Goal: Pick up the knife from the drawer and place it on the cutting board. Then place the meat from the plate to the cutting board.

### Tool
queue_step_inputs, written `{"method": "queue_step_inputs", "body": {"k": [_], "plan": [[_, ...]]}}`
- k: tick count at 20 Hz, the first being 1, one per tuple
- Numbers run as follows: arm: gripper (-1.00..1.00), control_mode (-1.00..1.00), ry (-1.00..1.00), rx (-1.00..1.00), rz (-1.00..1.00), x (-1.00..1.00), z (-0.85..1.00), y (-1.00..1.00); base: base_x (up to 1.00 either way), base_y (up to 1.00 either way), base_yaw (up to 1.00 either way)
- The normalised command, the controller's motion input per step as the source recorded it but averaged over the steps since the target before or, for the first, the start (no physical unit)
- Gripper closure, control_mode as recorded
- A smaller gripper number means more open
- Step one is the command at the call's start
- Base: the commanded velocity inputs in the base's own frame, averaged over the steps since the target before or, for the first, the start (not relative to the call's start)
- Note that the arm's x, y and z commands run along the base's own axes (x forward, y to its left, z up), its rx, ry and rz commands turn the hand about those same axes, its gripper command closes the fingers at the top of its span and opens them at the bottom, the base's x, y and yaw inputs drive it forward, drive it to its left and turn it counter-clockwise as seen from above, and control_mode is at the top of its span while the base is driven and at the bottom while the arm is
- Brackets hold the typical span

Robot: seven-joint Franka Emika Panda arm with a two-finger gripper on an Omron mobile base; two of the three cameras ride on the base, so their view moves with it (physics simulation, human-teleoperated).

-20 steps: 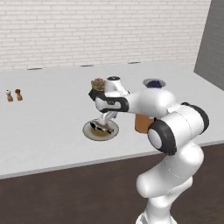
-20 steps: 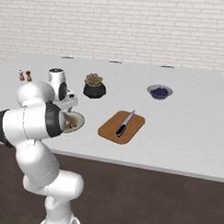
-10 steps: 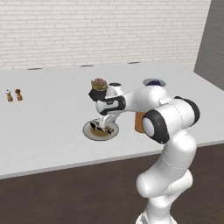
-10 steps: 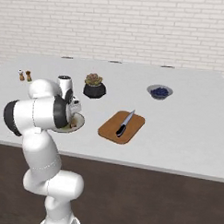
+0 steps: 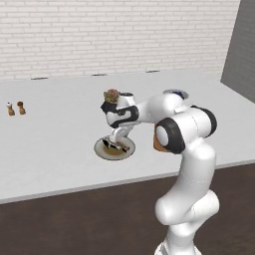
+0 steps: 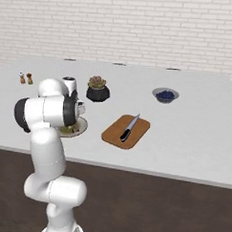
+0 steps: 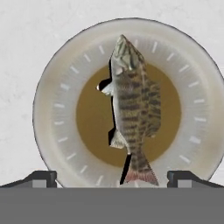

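Item 1, the plate (image 7: 52, 118): round, grey-beige rim with pale tick marks, brownish centre. It sits on the white counter (image 5: 50, 124) near its front edge, and serves as the landmark for everything below.

Item 2, the meat (image 7: 131, 109): a fish-shaped piece, dark brown with paler stripes, lying lengthwise across the plate's centre. In the hand view its head points toward the far rim and its reddish tail reaches the near rim.

Item 3, my gripper (image 7: 112, 177): poised directly above the plate, pointing down at it. My jaws stand wide apart, one dark tip on each side of the meat's tail, and neither touches it (nothing is held between them). In the left base view my gripper (image 5: 115, 144) is low over the plate (image 5: 102, 152).

Item 4, the cutting board (image 6: 112, 136): reddish-brown, rounded corners, on the counter to the right of the plate (image 6: 78, 131) in the right base view, apart from it.

Item 5, the knife (image 6: 129, 128): lying on the cutting board, dark handle toward the front edge, silver blade pointing away.

Item 6, the black pot with a plant (image 6: 97, 91): behind the plate, between it and the brick wall.

Item 7, the small grey bowl of dark blue berries (image 6: 165, 95): well beyond the cutting board, farther from the plate.

Item 8, two small shakers (image 5: 15, 108): far off to the plate's left.
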Motion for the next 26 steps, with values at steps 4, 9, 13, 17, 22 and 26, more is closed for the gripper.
{"method": "queue_step_inputs", "body": {"k": [4, 9, 13, 17, 22, 26], "plan": [[-1.00, -1.00, 0.01, -0.02, 0.00, 0.34, -0.06, 0.13, 0.00, 0.00, 0.00], [-1.00, -1.00, 0.02, 0.00, 0.00, 0.18, -0.24, 0.13, 0.00, 0.00, 0.00], [-1.00, -1.00, 0.06, 0.00, 0.00, 0.10, -0.28, 0.07, 0.00, 0.00, 0.00], [-1.00, -1.00, 0.06, 0.00, 0.00, 0.21, -0.25, 0.01, 0.00, 0.00, 0.00], [-1.00, -1.00, 0.06, 0.00, 0.00, 0.25, -0.21, 0.00, 0.00, 0.00, 0.00], [-1.00, -1.00, 0.04, -0.02, 0.00, 0.21, -0.20, 0.02, 0.00, 0.00, 0.00]]}}
